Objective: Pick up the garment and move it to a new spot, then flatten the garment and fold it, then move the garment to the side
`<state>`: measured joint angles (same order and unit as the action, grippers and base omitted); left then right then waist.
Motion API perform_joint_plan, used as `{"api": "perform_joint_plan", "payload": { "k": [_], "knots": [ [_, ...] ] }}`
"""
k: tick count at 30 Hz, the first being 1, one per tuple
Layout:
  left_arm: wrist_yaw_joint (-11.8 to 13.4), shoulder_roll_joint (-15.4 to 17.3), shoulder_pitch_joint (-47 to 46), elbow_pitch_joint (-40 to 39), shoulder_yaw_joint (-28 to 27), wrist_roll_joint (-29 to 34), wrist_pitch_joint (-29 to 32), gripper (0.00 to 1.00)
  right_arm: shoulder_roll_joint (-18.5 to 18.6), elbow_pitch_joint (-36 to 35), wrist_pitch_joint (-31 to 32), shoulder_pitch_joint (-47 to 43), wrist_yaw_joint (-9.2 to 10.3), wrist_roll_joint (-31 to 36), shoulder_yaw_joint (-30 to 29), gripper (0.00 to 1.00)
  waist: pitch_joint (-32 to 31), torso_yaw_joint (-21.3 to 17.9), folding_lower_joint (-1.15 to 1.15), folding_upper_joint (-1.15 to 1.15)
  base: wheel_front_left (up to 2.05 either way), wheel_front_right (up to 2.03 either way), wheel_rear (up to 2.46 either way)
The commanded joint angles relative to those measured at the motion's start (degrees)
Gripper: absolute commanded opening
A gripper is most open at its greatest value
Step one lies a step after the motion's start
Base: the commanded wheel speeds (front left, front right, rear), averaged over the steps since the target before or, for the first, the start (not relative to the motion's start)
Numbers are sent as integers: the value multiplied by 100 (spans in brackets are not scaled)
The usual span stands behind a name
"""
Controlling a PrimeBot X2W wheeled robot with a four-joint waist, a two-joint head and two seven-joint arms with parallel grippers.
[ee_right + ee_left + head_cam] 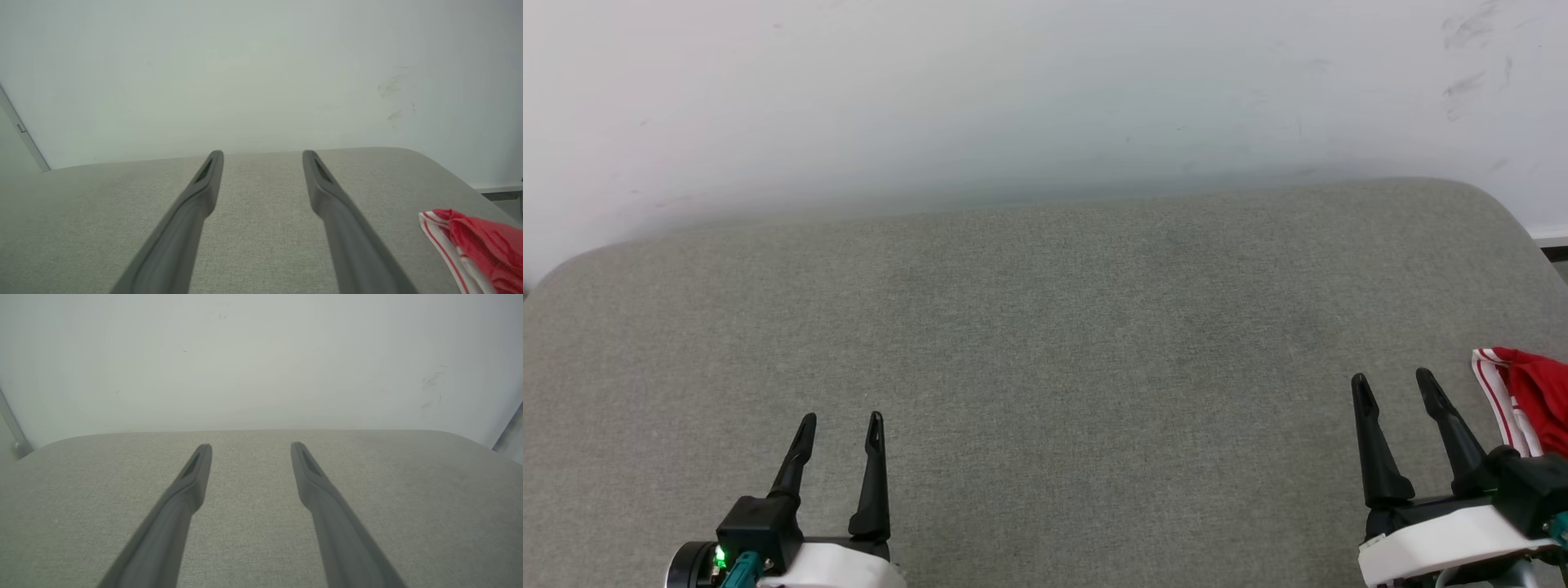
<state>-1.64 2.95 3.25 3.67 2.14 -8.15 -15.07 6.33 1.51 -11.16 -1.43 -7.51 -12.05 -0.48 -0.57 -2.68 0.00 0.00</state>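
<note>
- The red garment (1532, 385), edged with red-white striped trim, is seen bunched at the right edge of the grey fabric-covered table (1045, 327), just beside the right gripper (1392, 380).
- The right gripper's jaws are held apart, with nothing between them.
- The jaws of the left gripper (841, 420) are likewise spread and empty, well apart from the garment.

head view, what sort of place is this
Likely a plain indoor room, perhaps a test setup: a grey fabric-covered surface with rounded corners against a scuffed white wall, and a red-and-white garment bunched at its right edge.
</note>
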Motion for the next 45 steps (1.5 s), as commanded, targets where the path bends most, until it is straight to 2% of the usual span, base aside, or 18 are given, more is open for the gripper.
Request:
{"api": "perform_joint_plan", "payload": {
  "k": [1,9,10,14,29,45],
  "knots": [
    [11,-8,63,-20,9,3,-12,100,39,25,-42,58,4,-23,15,100,-1,2,0,0,0,0,0],
    [41,-8,21,-58,25,25,-12,100,53,114,-96,73,4,-68,64,100,-6,31,0,0,0,0,0],
    [22,-1,7,-51,23,-1,0,0,29,109,-68,3,0,-39,63,0,-6,31,0,0,0,0,0],
    [15,-4,61,137,24,-78,26,0,-6,288,-36,-95,0,-97,95,0,-4,37,0,0,0,0,0],
    [-105,-3,-154,315,-154,-1742,449,0,-56,472,305,90,0,-1700,-24,0,6,65,0,0,0,0,0],
    [-213,-2,-343,470,-314,-3216,828,0,-107,640,613,250,1,-3113,-137,0,16,95,0,0,0,0,0]
  ]
}}
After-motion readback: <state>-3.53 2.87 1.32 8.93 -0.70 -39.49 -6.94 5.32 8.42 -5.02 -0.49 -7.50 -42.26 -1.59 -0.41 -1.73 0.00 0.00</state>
